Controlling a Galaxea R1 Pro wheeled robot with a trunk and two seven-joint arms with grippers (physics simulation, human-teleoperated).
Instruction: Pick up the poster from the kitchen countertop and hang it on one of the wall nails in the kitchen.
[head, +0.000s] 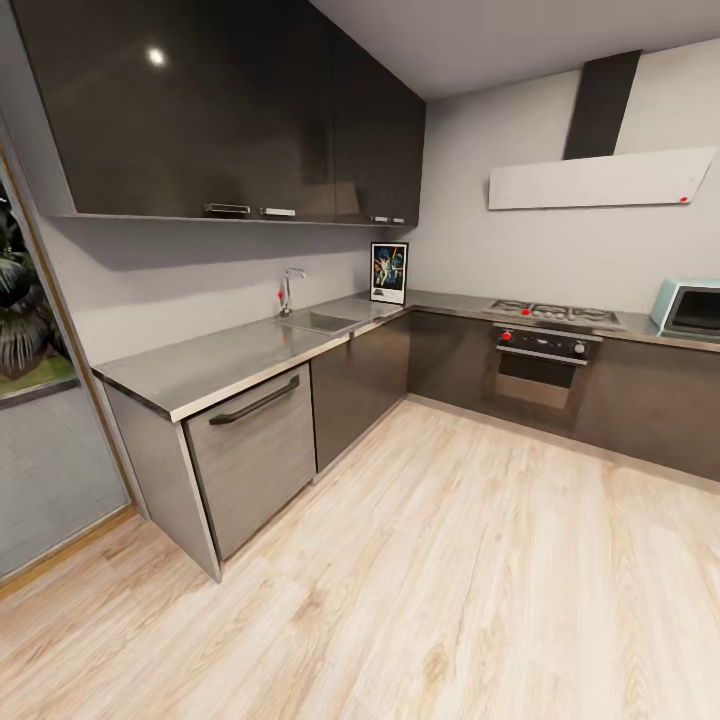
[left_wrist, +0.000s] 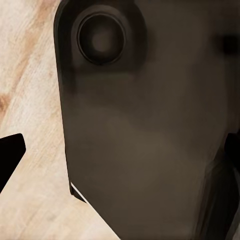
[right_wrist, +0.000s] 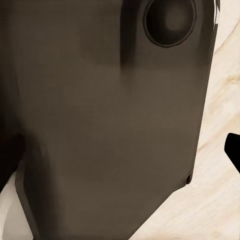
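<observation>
The robot stands out on the wooden floor, well apart from the poster, so the step in hand is the approach. The poster stands upright in the inner corner of the L-shaped bench, leaning against the wall, just past the sink and tap. Next the base must drive toward that corner before either arm can reach. The hob, oven and microwave lie along the other run. Nothing blocks the floor path. Whether each gripper is wide or narrow cannot be told: both wrist views face a dark panel of the robot's body.
</observation>
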